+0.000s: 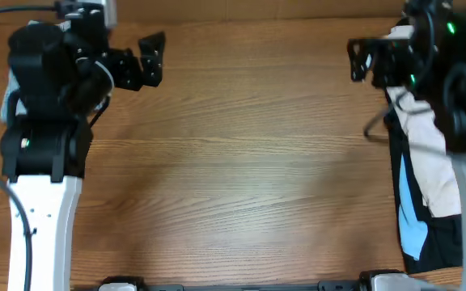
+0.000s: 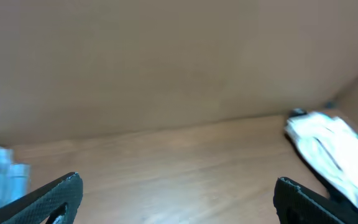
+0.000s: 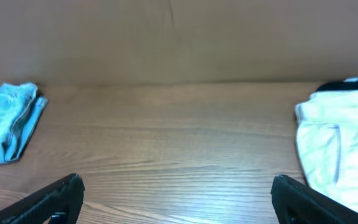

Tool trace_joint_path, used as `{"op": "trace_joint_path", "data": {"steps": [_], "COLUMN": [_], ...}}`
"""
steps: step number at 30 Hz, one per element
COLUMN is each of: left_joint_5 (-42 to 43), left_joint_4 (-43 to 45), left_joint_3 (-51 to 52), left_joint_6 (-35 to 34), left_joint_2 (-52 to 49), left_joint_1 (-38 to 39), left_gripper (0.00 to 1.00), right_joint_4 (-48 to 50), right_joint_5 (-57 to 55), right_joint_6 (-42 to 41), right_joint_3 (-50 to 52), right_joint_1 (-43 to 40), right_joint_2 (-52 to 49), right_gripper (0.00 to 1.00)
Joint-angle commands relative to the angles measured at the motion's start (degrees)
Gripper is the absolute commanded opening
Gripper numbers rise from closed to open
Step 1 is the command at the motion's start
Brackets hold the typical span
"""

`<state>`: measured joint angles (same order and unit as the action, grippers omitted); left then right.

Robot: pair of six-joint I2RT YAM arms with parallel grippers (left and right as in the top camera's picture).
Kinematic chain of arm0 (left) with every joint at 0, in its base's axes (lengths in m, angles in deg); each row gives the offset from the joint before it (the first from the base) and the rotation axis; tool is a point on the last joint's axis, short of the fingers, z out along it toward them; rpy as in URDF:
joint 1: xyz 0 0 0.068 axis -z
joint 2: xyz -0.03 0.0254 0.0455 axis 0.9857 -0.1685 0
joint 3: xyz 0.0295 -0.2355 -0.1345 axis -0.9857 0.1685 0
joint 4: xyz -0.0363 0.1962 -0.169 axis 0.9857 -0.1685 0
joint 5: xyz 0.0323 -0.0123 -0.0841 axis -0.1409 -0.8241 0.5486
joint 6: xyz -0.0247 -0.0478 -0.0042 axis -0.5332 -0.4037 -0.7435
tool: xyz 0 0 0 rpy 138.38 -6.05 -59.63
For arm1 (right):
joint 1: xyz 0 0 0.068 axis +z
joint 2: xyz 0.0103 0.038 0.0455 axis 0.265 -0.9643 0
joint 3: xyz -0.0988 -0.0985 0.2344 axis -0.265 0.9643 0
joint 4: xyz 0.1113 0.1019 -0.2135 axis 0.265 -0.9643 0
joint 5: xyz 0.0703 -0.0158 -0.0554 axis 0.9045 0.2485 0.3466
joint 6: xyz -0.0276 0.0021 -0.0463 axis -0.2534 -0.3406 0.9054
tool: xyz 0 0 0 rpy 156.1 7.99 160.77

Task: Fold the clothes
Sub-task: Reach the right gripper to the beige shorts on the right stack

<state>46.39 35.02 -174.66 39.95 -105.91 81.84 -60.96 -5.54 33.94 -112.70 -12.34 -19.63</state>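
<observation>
Your two arms are raised and moving, reaching forward along the table's sides: it leaves the broad middle of the wooden table (image 1: 241, 162) free for spreading a garment. The left claw (image 1: 154, 58) is spread wide with nothing between its fingers, and the right claw (image 1: 356, 61) is the same, both pointing forward towards the cardboard backdrop.

The khaki shorts (image 1: 429, 162) lie rumpled at the right edge of the table, draped over the black and sky-blue garments (image 1: 411, 238) and partly hidden under your right arm. It looks like a waiting pile, not a working spot. The faded denim shorts (image 3: 11, 121) rest in a compact bundle far to the left, near the cardboard backdrop (image 3: 179, 37) (they seem already dealt with, though that is my guess).

From above, the khaki shorts start just beside the right claw and run back along the arm, so the claw faces away from most of the cloth. The right wrist camera shows the pale fabric off beyond the right-hand finger, not between the fingers and not touching them. The left claw is well apart from the shorts — the whole table lies between — so the first reach falls to your right arm, which will probably have to turn towards the pile
</observation>
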Motion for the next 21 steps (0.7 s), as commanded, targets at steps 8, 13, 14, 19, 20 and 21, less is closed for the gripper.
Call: {"op": "trace_joint_path", "data": {"steps": [8,13,14,19,20,21], "left_joint_5": [11.0,6.7,6.8,6.8,6.8,6.8], "left_joint_4": [0.2,-0.8,-0.8,-0.6,-0.3,-0.3], "left_joint_3": [-1.2,-1.2,-1.2,-1.2,-1.2,-1.2], "left_joint_6": [-0.8,-0.7,-0.7,-0.3,-0.3,-0.3], "left_joint_2": [-13.6,-17.0,-17.9,-23.4,-24.6,-25.4], "left_joint_1": [0.2,0.0,0.0,1.1,1.5,1.7], "left_gripper": [0.96,0.99,1.0,0.99,1.0,0.99], "right_joint_4": [0.8,0.5,0.9,1.1,0.9,1.0], "right_joint_5": [-9.9,-8.3,-8.3,-7.8,-7.8,-7.7], "right_joint_6": [-11.0,-12.3,-11.8,-2.9,-0.8,-0.3], "right_joint_3": [-4.3,-4.2,-4.2,-4.2,-4.2,-4.2], "right_joint_1": [-16.4,-28.2,-30.5,-37.3,-38.3,-38.9], "right_joint_2": [-13.6,-22.8,-25.3,-34.0,-35.6,-36.5], "right_gripper": [1.0,0.98,0.97,0.96,0.96,0.96]}}
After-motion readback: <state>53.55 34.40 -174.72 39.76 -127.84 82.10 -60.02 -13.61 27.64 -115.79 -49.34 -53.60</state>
